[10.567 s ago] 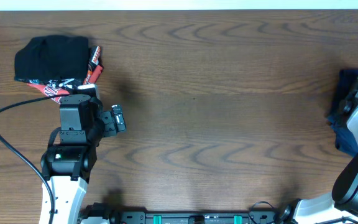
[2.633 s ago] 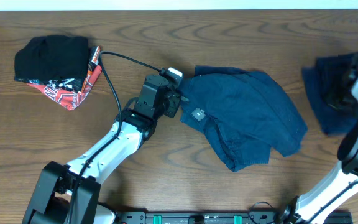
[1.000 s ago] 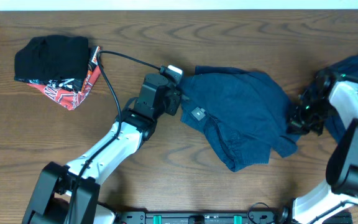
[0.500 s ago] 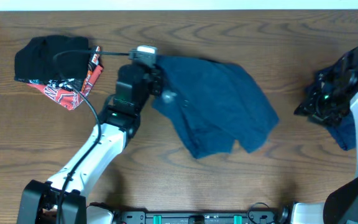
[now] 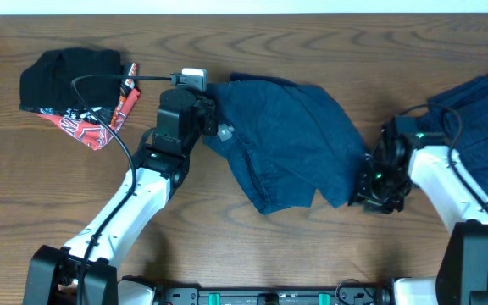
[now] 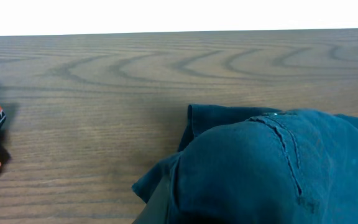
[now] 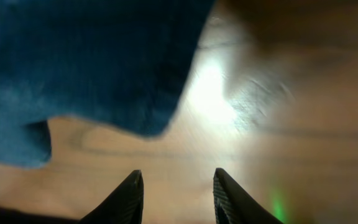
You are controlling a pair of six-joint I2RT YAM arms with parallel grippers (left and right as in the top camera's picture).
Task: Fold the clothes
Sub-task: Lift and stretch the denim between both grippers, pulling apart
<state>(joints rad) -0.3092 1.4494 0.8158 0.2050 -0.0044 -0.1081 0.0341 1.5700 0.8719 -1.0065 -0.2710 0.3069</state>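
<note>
A dark navy garment (image 5: 286, 140) of the clothes lies spread in the middle of the table, with a small pale label (image 5: 224, 131) near its left edge. My left gripper (image 5: 213, 117) is shut on that left edge. In the left wrist view the navy cloth (image 6: 266, 168) covers the fingers. My right gripper (image 5: 368, 183) hovers low beside the garment's lower right corner. It is open (image 7: 178, 193) with only bare wood between its fingers (image 7: 132, 196), and the cloth edge (image 7: 92, 62) lies just ahead. A second navy garment (image 5: 477, 119) lies at the far right.
A folded black garment with a red patterned edge (image 5: 74, 85) lies at the back left, with the left arm's cable (image 5: 113, 127) looping beside it. The table's far edge (image 5: 244, 12) meets a white wall.
The left gripper has dragged the navy garment left and toward the back. The right gripper left the far-right garment, opened, and came down beside the spread garment's lower right corner.
</note>
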